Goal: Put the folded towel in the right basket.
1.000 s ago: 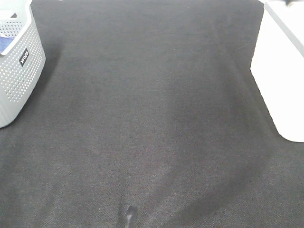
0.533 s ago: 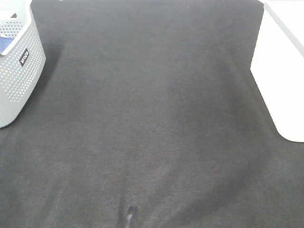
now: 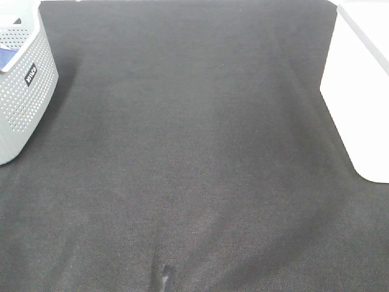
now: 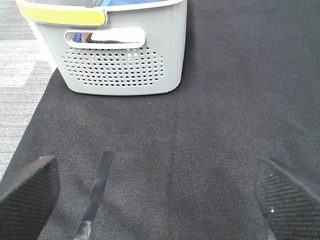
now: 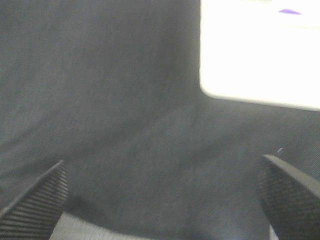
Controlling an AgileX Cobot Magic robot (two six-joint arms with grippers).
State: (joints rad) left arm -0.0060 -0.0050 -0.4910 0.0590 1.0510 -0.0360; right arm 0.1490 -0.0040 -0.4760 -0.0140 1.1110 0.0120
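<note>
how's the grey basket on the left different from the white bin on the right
The grey basket has walls full of small holes; the white bin has smooth solid walls. The grey basket carries a small dark label and shows blue cloth inside; the white bin is plain, with only a purple sliver showing at its top in the right wrist view. Both stand on the dark mat.

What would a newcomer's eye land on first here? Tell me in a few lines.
First, the broad dark mat filling the middle of the overhead view, with nothing lying on it. Then the two containers at its edges: the grey perforated basket on the left, a bit of blue cloth showing inside, and the cream-white bin on the right. In the right wrist view a sliver of purple shows at the bin's top; both grippers hang open and empty.
</note>
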